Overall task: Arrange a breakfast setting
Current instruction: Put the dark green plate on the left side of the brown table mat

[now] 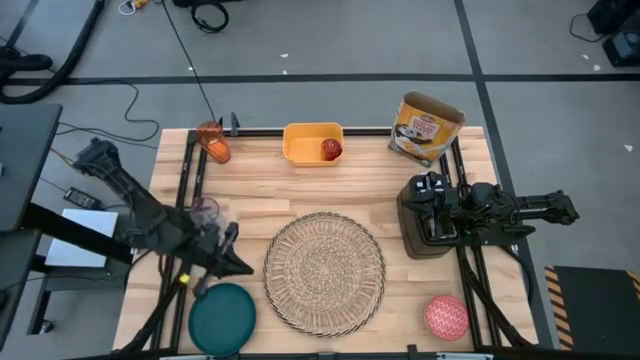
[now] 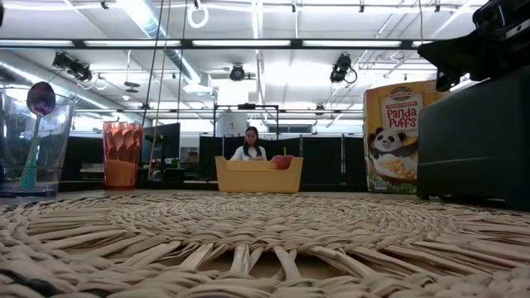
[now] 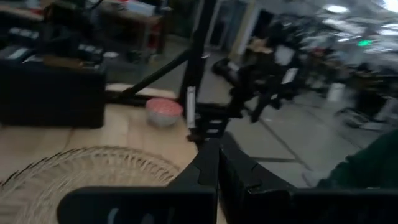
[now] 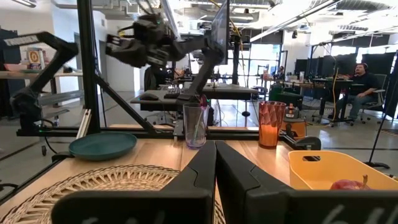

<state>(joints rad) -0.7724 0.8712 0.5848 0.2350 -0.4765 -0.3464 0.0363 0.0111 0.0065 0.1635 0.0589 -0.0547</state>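
The round woven straw placemat (image 1: 325,272) lies at the table's middle front. The teal plate (image 1: 222,318) lies at the front left and the pink bowl (image 1: 447,316) at the front right. The red apple (image 1: 331,149) lies in the yellow tub (image 1: 313,143) at the back. The orange cup (image 1: 213,143) stands at the back left. The blue utensil stands in a clear glass (image 1: 205,212). My left gripper (image 1: 237,263) is shut and empty, between the plate and the placemat. My right gripper (image 1: 415,195) is shut and empty over the black toaster (image 1: 428,235). The toast slice is hidden.
A cereal box (image 1: 427,127) stands at the back right. A black frame of bars runs along the table's left, right and far edges. The right wrist view shows the plate (image 4: 102,146), the glass (image 4: 195,124) and the cup (image 4: 272,123) beyond the placemat. A person sits far behind the table (image 2: 248,147).
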